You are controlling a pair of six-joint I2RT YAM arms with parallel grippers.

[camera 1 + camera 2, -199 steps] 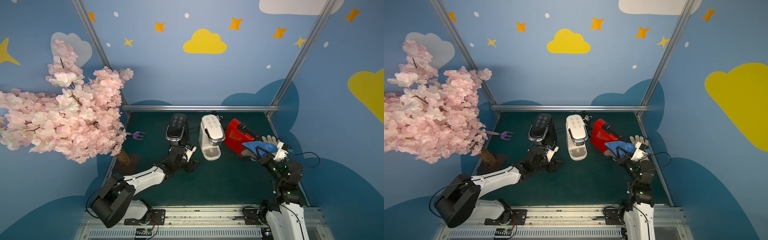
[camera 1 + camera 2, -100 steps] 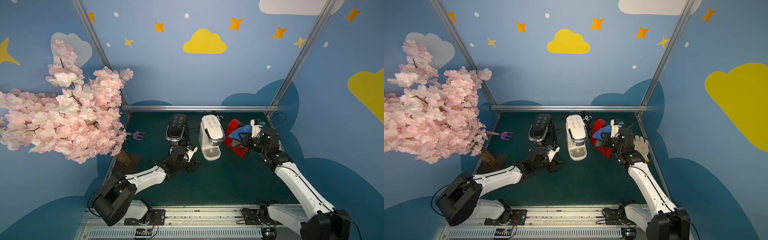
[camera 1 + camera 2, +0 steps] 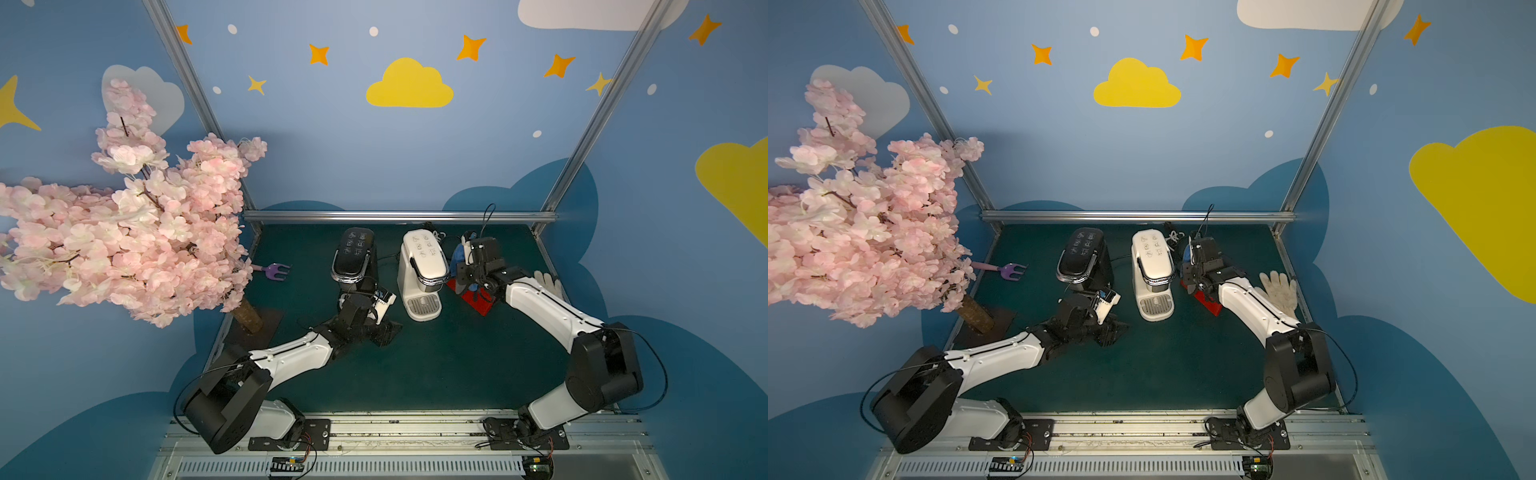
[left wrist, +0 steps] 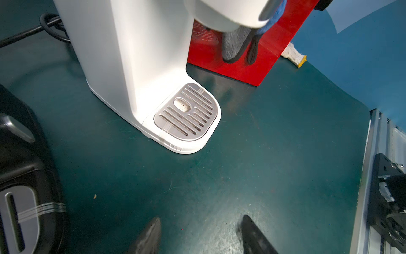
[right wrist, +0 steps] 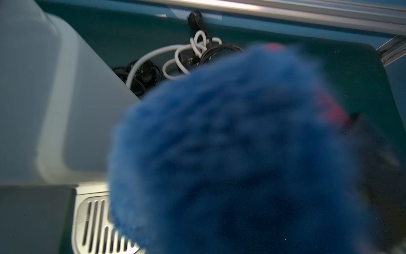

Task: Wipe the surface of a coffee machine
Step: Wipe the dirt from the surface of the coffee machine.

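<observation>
A white coffee machine (image 3: 424, 266) (image 3: 1152, 266) stands mid-table, its slotted drip tray (image 4: 186, 112) toward the front. My right gripper (image 3: 464, 266) is shut on a fluffy blue cloth (image 3: 458, 255) (image 3: 1187, 253) held close against the red machine right of the white one. In the right wrist view the cloth (image 5: 230, 154) fills most of the picture and hides the fingers, with the white body (image 5: 44, 110) beside it. My left gripper (image 3: 384, 328) (image 4: 201, 220) rests low over the mat in front of the machines, open and empty.
A black coffee machine (image 3: 353, 257) stands left of the white one, a red appliance (image 3: 478, 301) right of it under my right wrist. Coiled cables (image 5: 186, 57) lie behind. A white glove (image 3: 548, 280), a purple fork (image 3: 276, 271) and a pink blossom tree (image 3: 124, 224) flank the mat.
My right arm has swung from the front right inward and back, carrying the blue cloth over the red machine to its left part. The left arm has hardly moved.
</observation>
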